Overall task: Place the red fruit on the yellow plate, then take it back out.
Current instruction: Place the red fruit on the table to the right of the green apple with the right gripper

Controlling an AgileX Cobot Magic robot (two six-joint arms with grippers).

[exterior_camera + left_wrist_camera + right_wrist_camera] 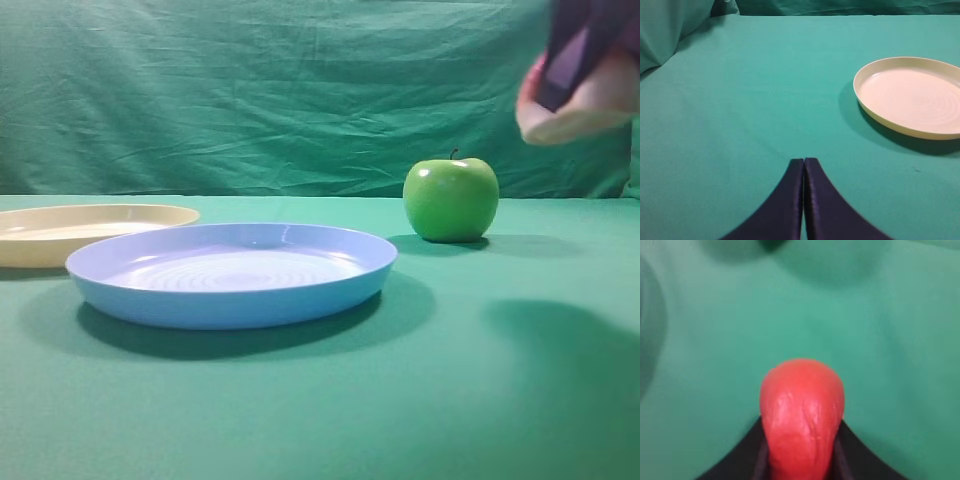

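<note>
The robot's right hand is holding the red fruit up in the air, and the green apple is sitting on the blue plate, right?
Not quite. The exterior high view shows the green apple on the table beside the blue plate. The right hand does hold the red fruit up.

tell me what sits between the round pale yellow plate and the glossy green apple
The light blue round plate lies between the yellow plate and green apple, seen in the exterior high view.

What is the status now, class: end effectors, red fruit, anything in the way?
Left end effector shut, empty. Right end effector shut on red fruit, held aloft. Yellow plate far left; blue plate lies between.
</note>
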